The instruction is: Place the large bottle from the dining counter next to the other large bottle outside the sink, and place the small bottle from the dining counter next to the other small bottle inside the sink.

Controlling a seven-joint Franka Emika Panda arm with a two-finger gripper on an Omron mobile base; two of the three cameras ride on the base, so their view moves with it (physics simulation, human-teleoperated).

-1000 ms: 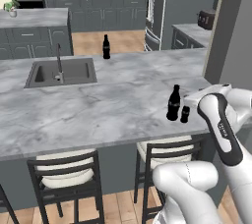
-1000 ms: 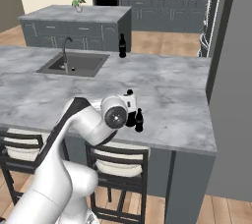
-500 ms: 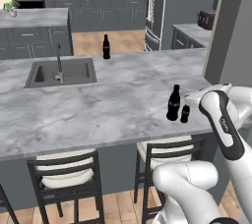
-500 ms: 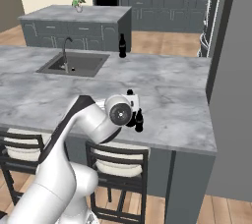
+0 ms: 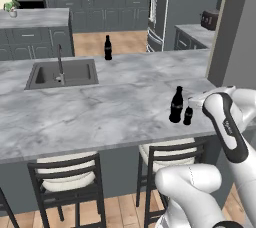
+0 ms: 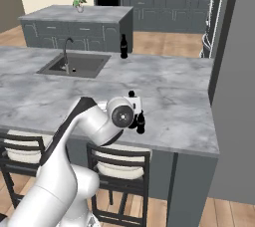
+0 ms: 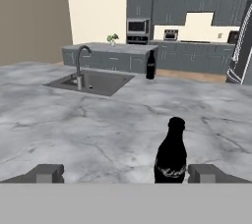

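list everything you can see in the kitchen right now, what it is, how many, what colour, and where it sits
large bottle: one, black, upright near the front edge of the dining counter, between the open fingers in the hand view
small bottle: one, black, close beside the large bottle
far bottle: one, black, large, upright on the counter beyond the sink's right end
sink: one, dark grey, recessed in the counter
faucet: one, grey gooseneck, at the sink's rim
chairs: three, dark frames with pale cushions, at the counter's near side
potted plant: one, green, on the rear island
gripper: one, dark tips, open, level with the large bottle
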